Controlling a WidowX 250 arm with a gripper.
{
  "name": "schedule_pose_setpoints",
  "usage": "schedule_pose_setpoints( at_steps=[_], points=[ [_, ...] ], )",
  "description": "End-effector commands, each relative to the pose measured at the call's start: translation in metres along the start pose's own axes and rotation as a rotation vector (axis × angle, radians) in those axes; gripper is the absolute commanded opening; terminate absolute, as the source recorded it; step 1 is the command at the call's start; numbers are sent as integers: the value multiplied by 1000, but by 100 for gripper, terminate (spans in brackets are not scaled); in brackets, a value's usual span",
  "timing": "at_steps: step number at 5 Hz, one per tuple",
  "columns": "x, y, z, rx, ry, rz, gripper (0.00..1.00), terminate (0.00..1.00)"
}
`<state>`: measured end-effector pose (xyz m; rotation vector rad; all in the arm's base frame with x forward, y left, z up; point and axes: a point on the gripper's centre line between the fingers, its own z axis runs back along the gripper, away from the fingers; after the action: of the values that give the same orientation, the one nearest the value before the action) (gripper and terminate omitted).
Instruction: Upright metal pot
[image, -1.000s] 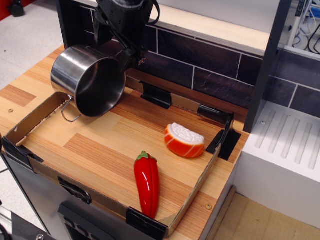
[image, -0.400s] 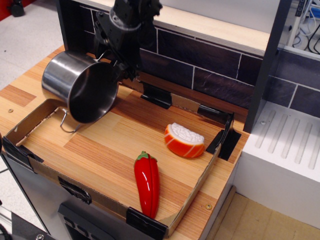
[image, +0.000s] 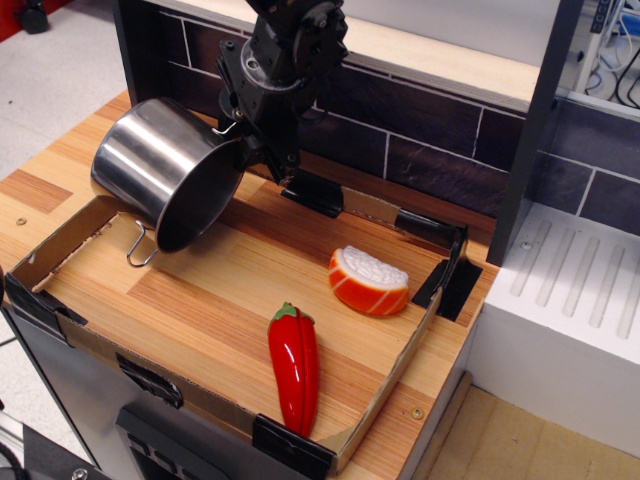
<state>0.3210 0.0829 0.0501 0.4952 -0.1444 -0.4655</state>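
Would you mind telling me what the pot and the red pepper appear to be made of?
The pot looks like polished steel: mirror-bright grey with reflections. The red pepper seems glossy plastic, judging by its sharp white highlights, though glazed ceramic is possible.

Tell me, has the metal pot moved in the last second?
Yes. The metal pot, held at its rim by the gripper, has swung left and tilted, its opening turning more downward, judged against the black clip on the tray's back wall.

The pot (image: 165, 170) is shiny polished steel. The bench (image: 215, 300) is smooth striped wood, edged in matt brown cardboard (image: 60, 240). The pepper (image: 294, 365) looks like glossy red plastic. The claw (image: 262, 150) is matt black.
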Motion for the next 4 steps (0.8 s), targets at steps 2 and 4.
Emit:
schedule_pose_setpoints(
  at_steps=[2,4],
  points=[
    [-18,40,47,-226,-177,61,0,0],
    [-18,37,49,-730,-324,40,0,0]
  ],
)
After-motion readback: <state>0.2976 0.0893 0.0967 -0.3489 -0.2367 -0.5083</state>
